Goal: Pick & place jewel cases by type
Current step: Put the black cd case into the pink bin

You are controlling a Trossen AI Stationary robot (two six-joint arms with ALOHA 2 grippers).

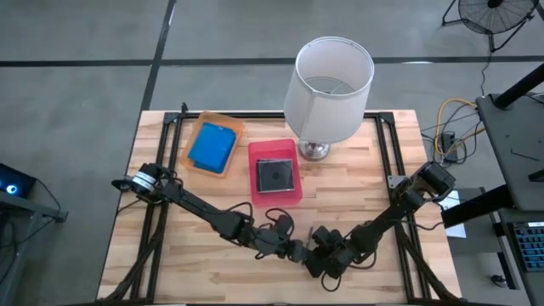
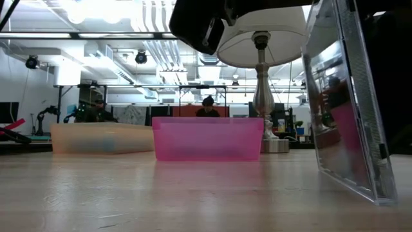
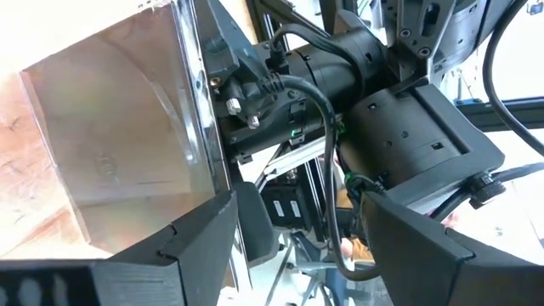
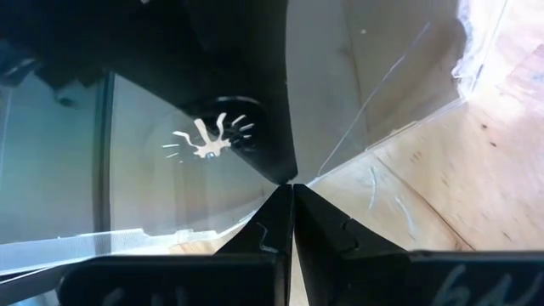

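Clear jewel case (image 2: 347,103) stands on edge near the desk's front edge, between grippers.

Left gripper (image 3: 297,229), jaws apart, should straddle the case's edge squarely before closing; right gripper (image 4: 291,212), jaws shut together by the case, should back away only then.

You see the table (image 1: 170,255) from overhead; low view faces level across it; both share the pink tray (image 1: 274,195); wrist views sit close.
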